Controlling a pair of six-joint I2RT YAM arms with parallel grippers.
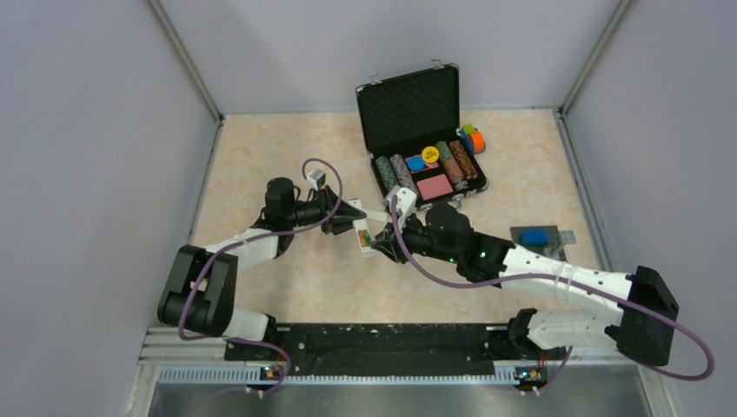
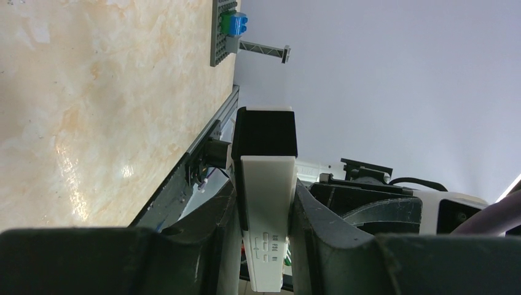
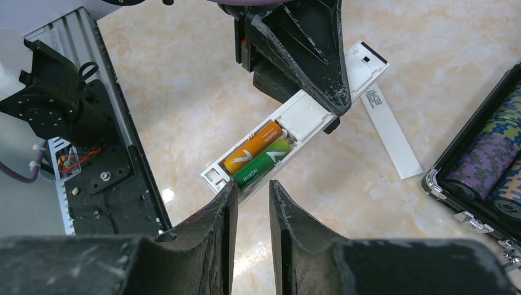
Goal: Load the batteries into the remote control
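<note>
My left gripper (image 1: 352,213) is shut on the white remote control (image 1: 363,236), holding it well above the table; in the left wrist view the remote control (image 2: 267,203) sits clamped between both fingers. Its battery bay faces up and is uncovered, with the batteries lying side by side in it, one orange (image 3: 253,147) and one green (image 3: 263,163). My right gripper (image 3: 253,187) hovers just off the remote's bay end (image 3: 218,175), jaws narrowly open with nothing between them. A thin white cover strip (image 3: 390,132) lies on the table beside the remote.
An open black case (image 1: 408,113) of poker chips stands behind the grippers, with coloured blocks (image 1: 474,139) to its right. A grey brick baseplate (image 1: 543,236) carrying a blue brick lies at the right. Metal rails border the table's near edge.
</note>
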